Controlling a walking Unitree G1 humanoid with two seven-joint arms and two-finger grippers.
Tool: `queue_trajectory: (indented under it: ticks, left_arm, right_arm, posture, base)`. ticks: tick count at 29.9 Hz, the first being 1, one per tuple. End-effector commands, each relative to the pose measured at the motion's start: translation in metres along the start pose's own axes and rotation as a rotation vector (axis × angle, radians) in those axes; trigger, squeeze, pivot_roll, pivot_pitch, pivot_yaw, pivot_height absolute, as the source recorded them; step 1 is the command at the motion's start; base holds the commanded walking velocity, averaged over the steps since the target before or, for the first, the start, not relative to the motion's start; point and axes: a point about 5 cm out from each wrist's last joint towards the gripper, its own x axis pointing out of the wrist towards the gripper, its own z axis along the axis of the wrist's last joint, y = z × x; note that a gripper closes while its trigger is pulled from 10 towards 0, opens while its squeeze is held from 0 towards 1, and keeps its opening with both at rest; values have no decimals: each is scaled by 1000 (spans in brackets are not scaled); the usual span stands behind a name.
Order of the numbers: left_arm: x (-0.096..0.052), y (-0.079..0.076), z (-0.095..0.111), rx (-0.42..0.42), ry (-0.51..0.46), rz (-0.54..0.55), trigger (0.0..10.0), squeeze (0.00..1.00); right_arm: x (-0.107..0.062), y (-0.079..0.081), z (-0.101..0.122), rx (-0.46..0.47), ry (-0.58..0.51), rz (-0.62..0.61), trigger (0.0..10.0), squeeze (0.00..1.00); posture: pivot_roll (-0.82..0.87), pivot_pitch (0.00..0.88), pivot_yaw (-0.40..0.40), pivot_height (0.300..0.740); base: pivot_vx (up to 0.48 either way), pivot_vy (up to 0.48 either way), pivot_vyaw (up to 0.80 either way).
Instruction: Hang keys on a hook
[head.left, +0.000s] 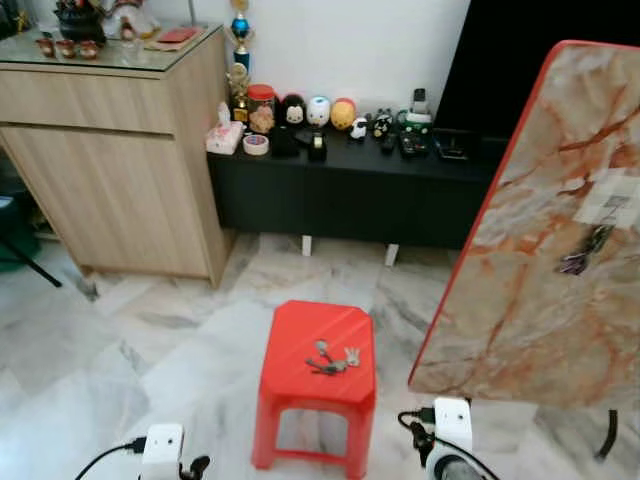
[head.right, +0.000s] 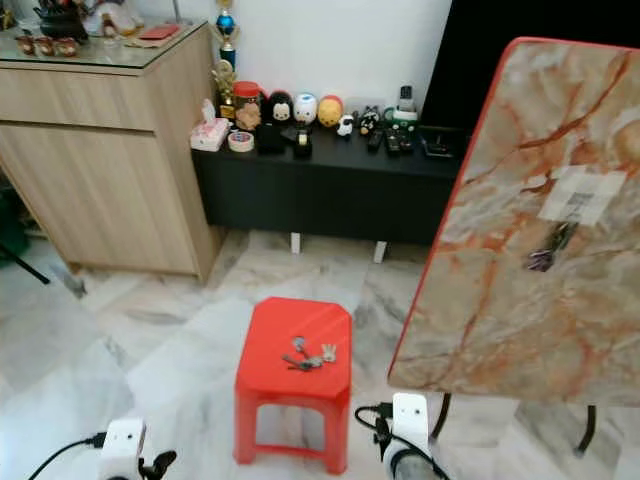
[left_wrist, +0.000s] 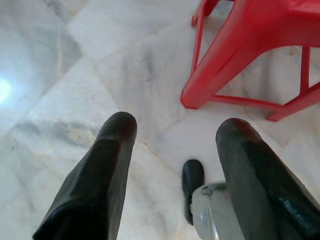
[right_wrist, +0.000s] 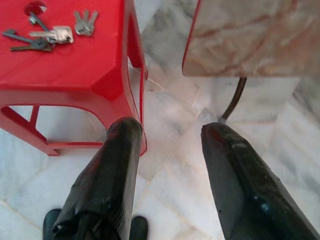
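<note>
A loose bunch of silver metal keys (head.left: 333, 359) lies splayed on the red plastic stool (head.left: 290, 372); left gripper (left_wrist: 172, 150) and right gripper (right_wrist: 170, 150) hang with fingers spread, empty.

Marble floor (head.left: 150, 350); wooden cabinet (head.left: 110, 170); white wall (head.left: 350, 45)

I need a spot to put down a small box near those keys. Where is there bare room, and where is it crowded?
The red plastic stool is bare along its back and left, beside the bunch of metal keys. The marble floor between stool and wooden cabinet is bare too. The low black console is crowded with figurines.
</note>
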Motion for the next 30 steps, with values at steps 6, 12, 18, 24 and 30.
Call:
queue_trajectory:
  ticks: [6,12,18,24,30]
  left_arm:
    - [0,-4,-3,10,12,-17,10000,0]
    - [-1,-4,-6,5,23,-12,10000,0]
    - [0,-5,-5,4,23,-11,10000,0]
    - [1,-10,-4,8,13,-21,10000,0]
    - [1,-9,0,9,-8,-18,10000,0]
  right_arm:
    - [0,-5,0,13,-4,-23,10000,0]
    - [0,-6,2,16,-11,-26,10000,0]
    - [1,-7,3,18,-14,-28,10000,0]
    - [1,-7,3,18,-15,-28,10000,0]
    - [1,-6,5,-21,-30,-19,10000,0]
  posture:
    - [49,0,-66,740]
    - [47,0,-66,740]
    - [48,0,-71,740]
    - [46,0,-70,740]
    - [45,0,-70,740]
  base:
    - [0,131,0]
    - [0,0,0]
    - [0,0,0]
    - [0,0,0]
    - [0,0,203]
